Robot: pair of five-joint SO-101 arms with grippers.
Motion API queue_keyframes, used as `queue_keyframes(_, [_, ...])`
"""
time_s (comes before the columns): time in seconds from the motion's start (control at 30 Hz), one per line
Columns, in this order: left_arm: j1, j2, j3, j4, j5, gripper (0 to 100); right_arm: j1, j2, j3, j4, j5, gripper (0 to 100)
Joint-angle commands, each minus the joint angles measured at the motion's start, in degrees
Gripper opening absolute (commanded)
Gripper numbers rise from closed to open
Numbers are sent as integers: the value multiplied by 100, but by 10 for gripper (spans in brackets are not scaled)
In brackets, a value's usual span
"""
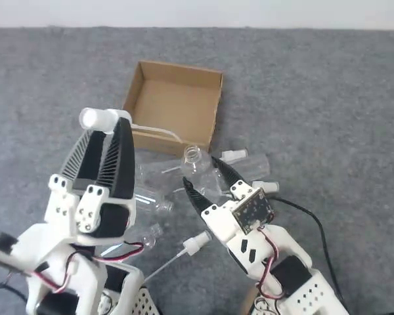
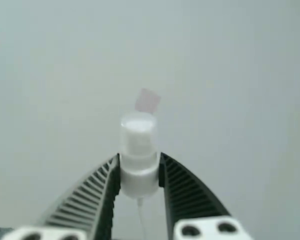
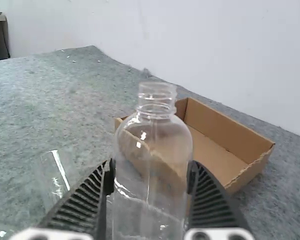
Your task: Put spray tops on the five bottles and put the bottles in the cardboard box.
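**Top and bottle in hand, box waiting**

I've got the left gripper (image 2: 139, 167) clamped on a white spray top (image 2: 138, 145) by its collar. It's raised at the left, w/ the thin dip tube (image 1: 156, 132) trailing. The right gripper (image 3: 150, 172) is closed round the body of an upright clear bottle (image 3: 152, 140), neck open, just near of the cardboard box (image 1: 176, 104) at far centre. Other bottles (image 1: 154, 176) lie on the grey mat (image 1: 328, 98) betw. arms & box, and a loose top (image 1: 196, 244) sits nearer. My read: none capped or boxed yet. The bottle is prob. v. light, thin-walled & slick. It'd dent under a hard squeeze, so a mid-body hold suits. The top's collar looks stiff, a good hold. The tube looks flimsy & must enter the neck first.
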Motion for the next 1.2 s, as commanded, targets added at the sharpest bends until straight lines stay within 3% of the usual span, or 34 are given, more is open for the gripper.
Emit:
queue_keyframes(0.0, [44, 53, -40, -193, -105, 15, -268, -101, 123, -110, 79, 55])
queue_keyframes(0.33, [35, 53, 549, -598, -105, 13, -338, -110, 123, -110, 79, 55])
queue_keyframes(1.17, [35, 35, 954, -308, -352, 15, -303, -119, 70, -154, 88, 55])
